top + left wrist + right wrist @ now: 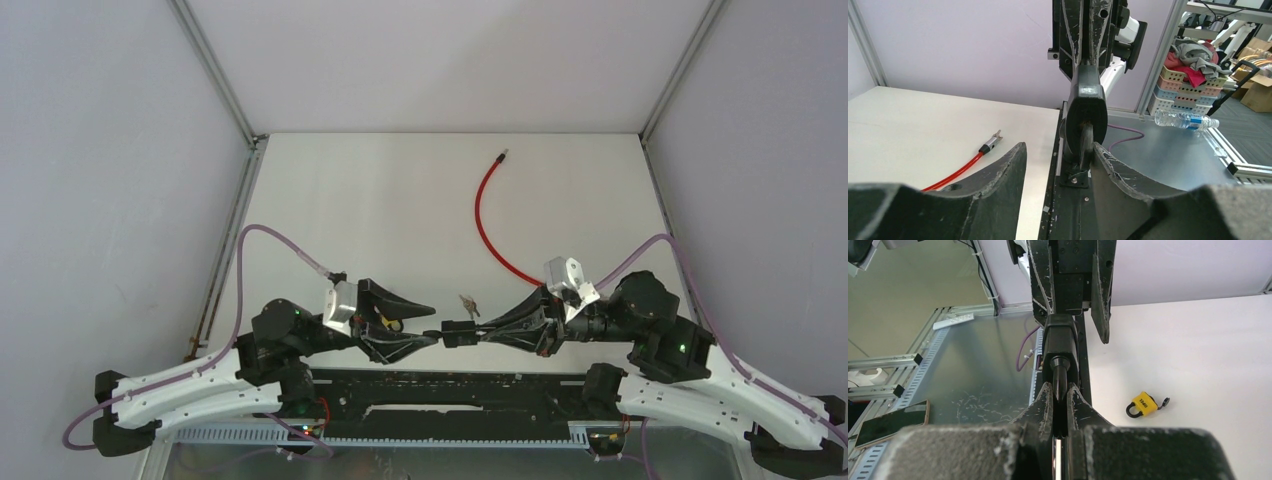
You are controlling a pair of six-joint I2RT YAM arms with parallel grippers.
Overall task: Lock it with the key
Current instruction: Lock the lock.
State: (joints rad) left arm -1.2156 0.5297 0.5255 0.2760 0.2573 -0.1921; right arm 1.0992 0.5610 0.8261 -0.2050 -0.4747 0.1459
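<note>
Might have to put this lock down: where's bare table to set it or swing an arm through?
Free: far table left of the red cable, to the back wall; the strip between cable and right wall. Crowded: near edge centre, where left gripper, right gripper, keys and yellow padlock cluster.

The table [400, 200] is white, smooth and matt. The fingers of the left pincer [1058, 147] and the right pincer [1059, 390] are black matt plastic, rough-grained, scuffed and scratched pale along the edges. The black lock [1087, 110] looks like smooth hard plastic with a soft sheen. The cable [955, 172] has a glossy red plastic sheath and a dull metal tip. The padlock [1143, 405] has a glossy yellow body. The floor sheet [983, 370] is dull, scratched grey metal. The bottle [1185, 120] is clear plastic.
</note>
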